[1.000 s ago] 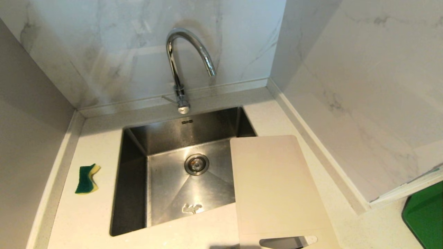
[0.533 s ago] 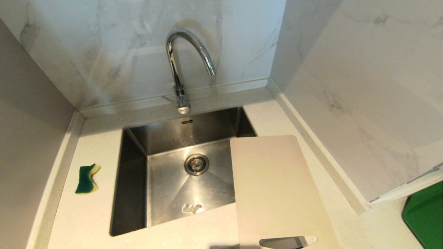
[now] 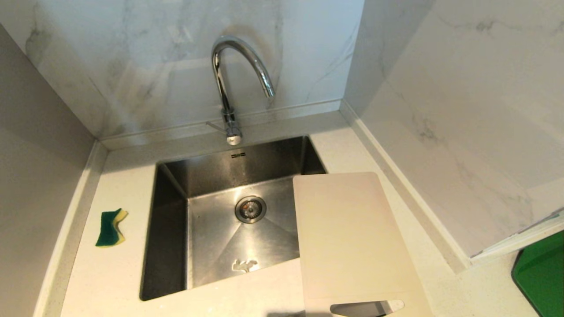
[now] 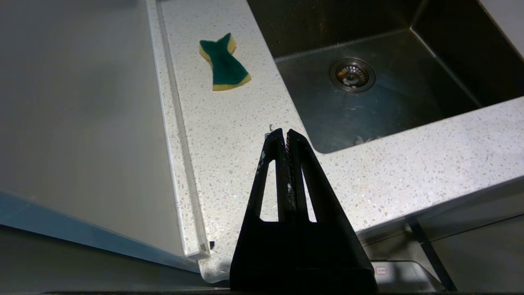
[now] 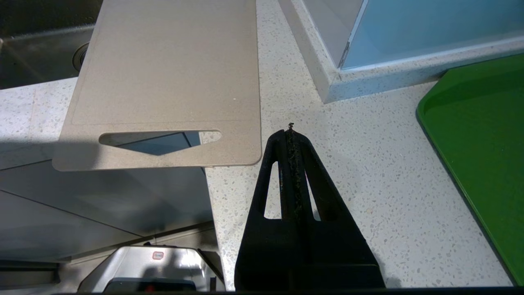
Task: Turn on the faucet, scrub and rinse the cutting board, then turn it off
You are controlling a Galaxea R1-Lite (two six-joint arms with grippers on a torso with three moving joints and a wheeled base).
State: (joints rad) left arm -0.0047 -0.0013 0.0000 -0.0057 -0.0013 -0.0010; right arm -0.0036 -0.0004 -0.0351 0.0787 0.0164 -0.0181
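Tall arched chrome faucet (image 3: 240,79) behind brushed steel square sink (image 3: 169,229), no water. Flat cream plastic cutting board (image 3: 352,237), rounded corners, triangular slot, bridging sink's right rim and speckled stone counter (image 3: 110,273). Wavy green-yellow sponge (image 3: 110,227) left. Left tool (image 4: 285,133), right tool (image 5: 290,133): pressed shut, empty, over counter.

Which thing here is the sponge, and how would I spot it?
Start at the steel sink under the chrome faucet. On the speckled countertop to the sink's left, alone beside the wall, lies the sponge. It is small and wavy-edged, dark green on top with a yellow layer beneath, unlike the big cream cutting board on the sink's right.
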